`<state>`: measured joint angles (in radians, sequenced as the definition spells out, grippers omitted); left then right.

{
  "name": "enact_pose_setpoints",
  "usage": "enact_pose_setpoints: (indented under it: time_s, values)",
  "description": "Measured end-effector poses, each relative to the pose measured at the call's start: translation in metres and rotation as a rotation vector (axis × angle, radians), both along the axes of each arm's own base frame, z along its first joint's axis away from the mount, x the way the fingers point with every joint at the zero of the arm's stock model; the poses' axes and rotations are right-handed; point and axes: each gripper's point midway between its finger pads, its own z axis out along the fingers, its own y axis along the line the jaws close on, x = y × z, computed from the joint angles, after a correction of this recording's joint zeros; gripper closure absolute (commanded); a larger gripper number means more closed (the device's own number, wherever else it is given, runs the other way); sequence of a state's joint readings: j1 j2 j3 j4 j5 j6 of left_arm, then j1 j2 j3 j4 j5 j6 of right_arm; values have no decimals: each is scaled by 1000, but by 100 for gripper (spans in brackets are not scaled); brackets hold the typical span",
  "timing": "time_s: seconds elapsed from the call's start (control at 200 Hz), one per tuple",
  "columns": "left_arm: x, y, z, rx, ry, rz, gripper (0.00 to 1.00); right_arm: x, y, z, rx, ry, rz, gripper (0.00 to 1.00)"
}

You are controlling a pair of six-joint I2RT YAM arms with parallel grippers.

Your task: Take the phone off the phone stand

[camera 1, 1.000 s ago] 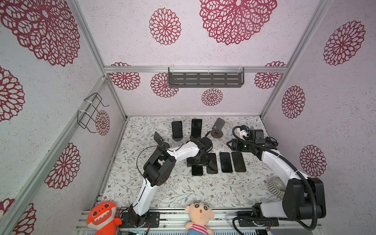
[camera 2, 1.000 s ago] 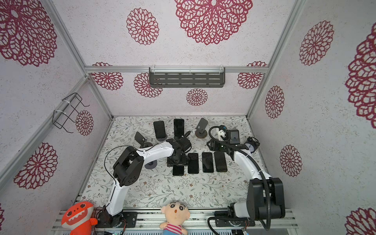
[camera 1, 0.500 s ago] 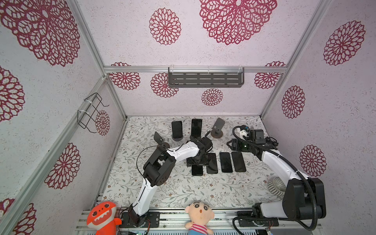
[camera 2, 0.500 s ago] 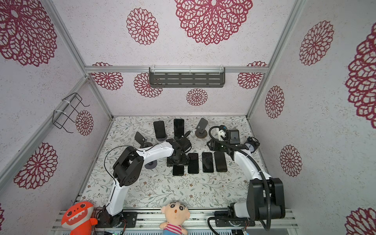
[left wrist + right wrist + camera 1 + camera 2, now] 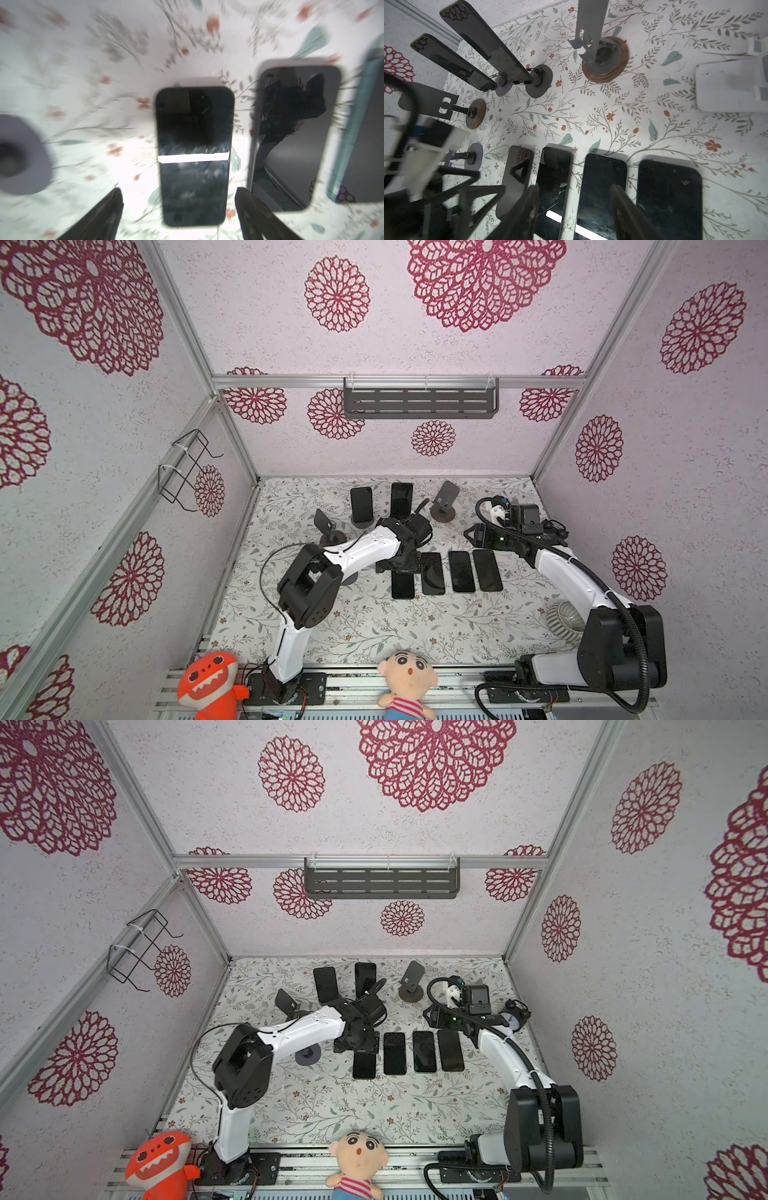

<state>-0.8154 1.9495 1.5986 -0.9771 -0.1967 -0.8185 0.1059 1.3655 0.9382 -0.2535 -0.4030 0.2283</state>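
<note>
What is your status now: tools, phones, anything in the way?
Left tool open above a flat phone, not gripping. Right tool open, empty. Two phones on stands at back. Nothing seen blocking them.

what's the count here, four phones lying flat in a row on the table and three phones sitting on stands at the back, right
Not three. Only two phones sit on stands at the back: the left standing phone and the right standing phone, clear in a top view. The empty stand beside them holds nothing. The rest is right: four flat phones lie in a row on the table.
</note>
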Motion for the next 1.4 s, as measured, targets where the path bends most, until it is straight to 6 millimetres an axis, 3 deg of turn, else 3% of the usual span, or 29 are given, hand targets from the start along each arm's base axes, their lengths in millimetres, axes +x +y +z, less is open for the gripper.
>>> enact_pose_setpoints:
  time_s: [0.14,0.23,0.4,0.575,0.796,1.001,1.401]
  values:
    - [-5,39,80,-30,-148,-1,13,0,-1,0,-3,0,-3,41]
    - [-9,79,101,-28,-182,37,17,0,-1,0,-3,-1,-3,41]
    - [-8,152,85,32,-128,156,30,0,-1,0,-5,0,-5,41]
    - [-15,190,46,71,-30,217,39,0,-1,-1,-7,4,-6,41]
    - [-1,186,30,50,-30,207,48,-1,-3,-3,-15,12,-12,41]
    - [11,178,16,35,-27,198,72,0,-6,-4,-28,9,-22,41]
    - [14,176,19,27,-34,207,92,0,-7,-4,-44,3,-15,41]
